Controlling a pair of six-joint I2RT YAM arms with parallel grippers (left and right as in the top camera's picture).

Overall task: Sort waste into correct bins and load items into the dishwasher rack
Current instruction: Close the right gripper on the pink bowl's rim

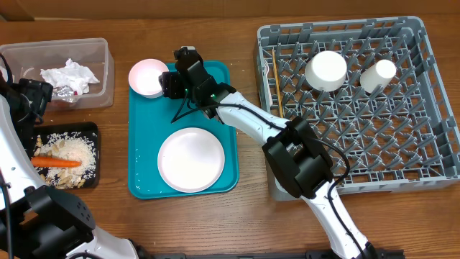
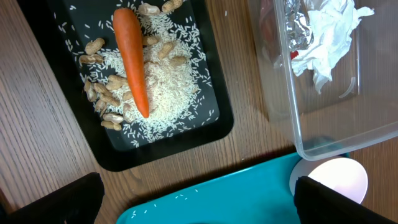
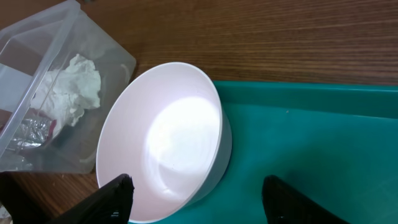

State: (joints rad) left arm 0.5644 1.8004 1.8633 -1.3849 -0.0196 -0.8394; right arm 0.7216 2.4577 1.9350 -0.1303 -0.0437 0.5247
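From above, the right arm stretches over the near corner of the dishwasher rack (image 1: 359, 108), elbow bent. Its right claw (image 1: 169, 80) is beside a white bowl (image 1: 147, 77) at the far end of the teal tray (image 1: 136, 144). The carrot (image 1: 56, 162) lies crosswise on rice (image 1: 75, 152) in the black tray (image 1: 92, 129), tip toward the teal tray.

Left wrist: the left claw (image 2: 199, 205) gapes wide and empty above the bench. Napkins (image 2: 326, 34) lie in the clear tub (image 2: 292, 118).

Right wrist: the claw stands wide astride the bowl, gripping nothing.
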